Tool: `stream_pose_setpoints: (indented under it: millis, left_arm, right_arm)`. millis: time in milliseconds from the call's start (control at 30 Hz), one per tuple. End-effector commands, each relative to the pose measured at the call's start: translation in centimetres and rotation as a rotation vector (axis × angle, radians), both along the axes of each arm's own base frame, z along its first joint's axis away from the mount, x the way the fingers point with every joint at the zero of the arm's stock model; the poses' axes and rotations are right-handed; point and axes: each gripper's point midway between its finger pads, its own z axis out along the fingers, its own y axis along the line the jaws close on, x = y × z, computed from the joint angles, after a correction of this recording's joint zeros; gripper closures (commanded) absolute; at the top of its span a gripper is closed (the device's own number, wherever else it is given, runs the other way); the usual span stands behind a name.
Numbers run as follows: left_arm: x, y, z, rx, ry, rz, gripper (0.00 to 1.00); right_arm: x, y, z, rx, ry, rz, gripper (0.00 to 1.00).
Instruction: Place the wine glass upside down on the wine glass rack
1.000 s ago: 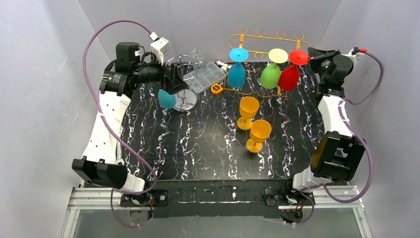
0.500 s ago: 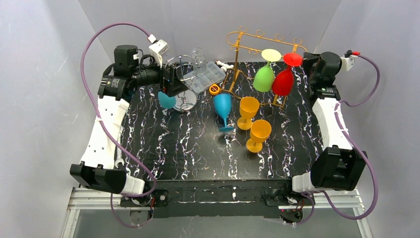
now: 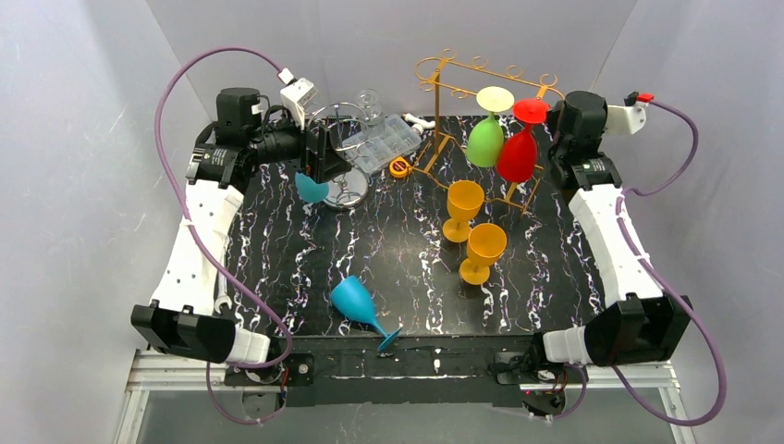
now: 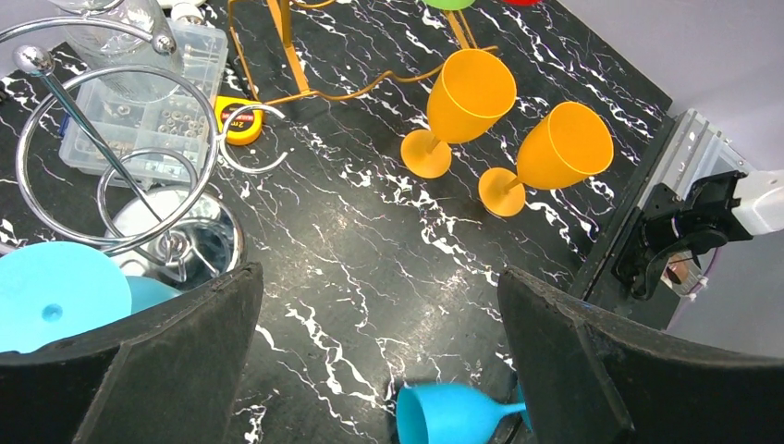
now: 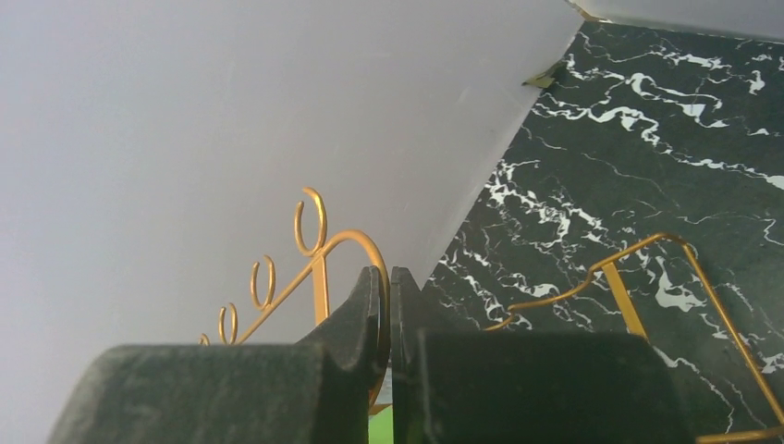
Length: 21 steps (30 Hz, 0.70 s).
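Your blue wine glass (image 3: 354, 301) lies on its side at the near edge of the counter (image 3: 370, 245), its foot right at the rim and well apart from the wine glass rack (image 4: 288, 51). The rack stands tilted at the far right, with a green glass (image 3: 484, 141) and a red glass (image 3: 518, 157) hanging from it. Your right claw (image 5: 385, 277) is pinched together on the rack's top wire. Your left claw (image 4: 377, 273) hangs wide apart and empty at the far left, over a chrome stand (image 4: 120, 157) and a teal glass (image 3: 312, 188). Two orange glasses (image 3: 464, 205) stand upright between the blue glass and the rack. A parts box (image 3: 381, 141) and a tape measure (image 3: 403, 166) sit just left of the rack.
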Motion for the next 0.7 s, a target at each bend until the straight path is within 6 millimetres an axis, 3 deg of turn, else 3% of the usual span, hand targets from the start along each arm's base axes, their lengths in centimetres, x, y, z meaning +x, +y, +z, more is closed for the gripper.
stream_pose_setpoints:
  millis: [0, 167, 400, 533, 667]
  left_arm:
    - [-0.2, -0.6, 0.3, -0.014, -0.021, -0.031, 0.02]
    - [0.8, -2.0, 0.1, 0.001, -0.039, -0.051, 0.02]
    - [5.8, -5.5, 1.7, -0.001, -0.084, -0.023, 0.02]
    - [8.0, -7.3, 1.7, -0.024, -0.060, -0.030, 0.02]
    - [8.7, -7.9, 1.4, -0.025, -0.057, -0.041, 0.02]
  right_arm:
    - [-3.1, 0.4, 4.2, -0.071, -0.084, -0.052, 0.99]
    - [-4.2, -0.2, 2.7, -0.076, -0.049, -0.073, 0.98]
    - [-5.3, -0.9, 1.6, -0.091, -0.017, -0.106, 0.97]
    - [-6.5, -2.3, 1.7, -0.140, 0.011, -0.153, 0.93]
    - [-6.7, -4.2, 1.3, -0.158, 0.040, -0.149, 0.91]
